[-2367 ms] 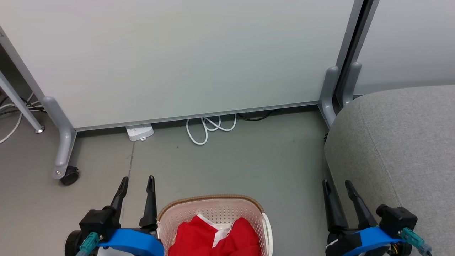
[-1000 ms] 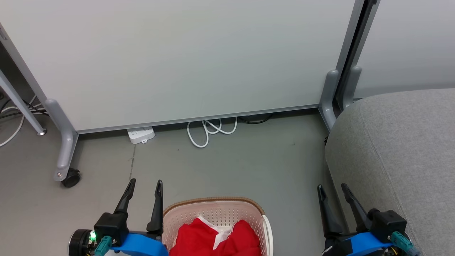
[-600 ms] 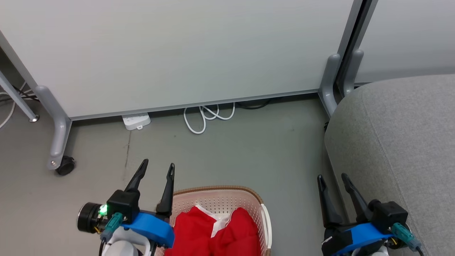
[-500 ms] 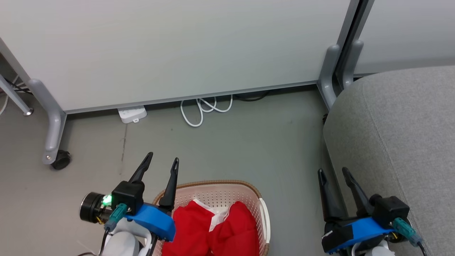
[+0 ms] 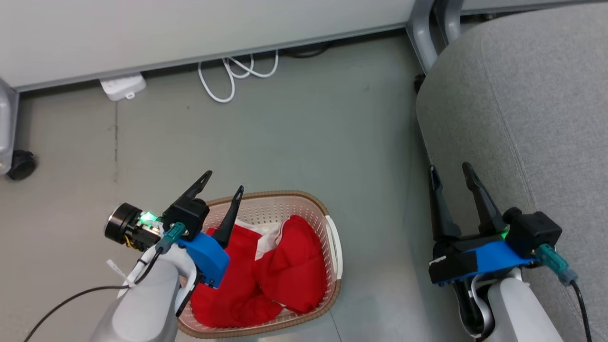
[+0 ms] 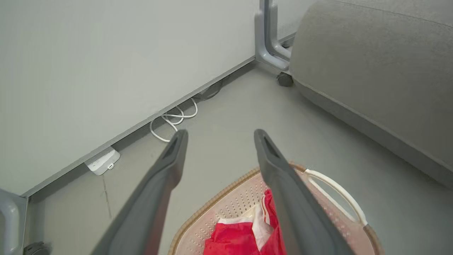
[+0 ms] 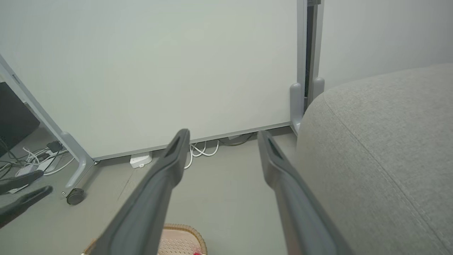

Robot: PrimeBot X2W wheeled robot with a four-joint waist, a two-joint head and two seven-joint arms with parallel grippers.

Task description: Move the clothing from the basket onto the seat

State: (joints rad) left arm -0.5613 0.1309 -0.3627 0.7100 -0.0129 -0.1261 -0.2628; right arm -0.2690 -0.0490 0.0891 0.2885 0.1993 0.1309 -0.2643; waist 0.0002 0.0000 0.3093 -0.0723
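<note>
One oval laundry basket [image 5: 285,194] is sitting on the grey floor [image 5: 308,133], to the left of the one large grey upholstered seat [image 5: 522,95], with a strip of bare floor running between them. The red clothing [image 5: 289,266] is lying inside the basket as one crumpled heap, showing two mounds with a little white trim between them; how many garments are making it up I cannot tell. One white side handle [image 5: 334,247] is showing on the basket's seat-facing side.

Two grippers are showing. The left gripper [image 5: 225,181] is hovering over the basket's far left rim, its two dark fingers spreading wide with nothing between them; in the left wrist view one finger is crossing in front of the clothing. The right gripper [image 5: 449,166] is hanging at the seat's near edge, its two fingers likewise splaying wide and gripping nothing.

Along the foot of the pale partition panel [image 5: 190,23], one white power strip [image 5: 122,86] and one looped white cable [image 5: 228,76] are lying on the floor. One black caster [image 5: 19,164] is standing at the left edge, and a second caster [image 6: 285,79] is sitting by the seat's corner
</note>
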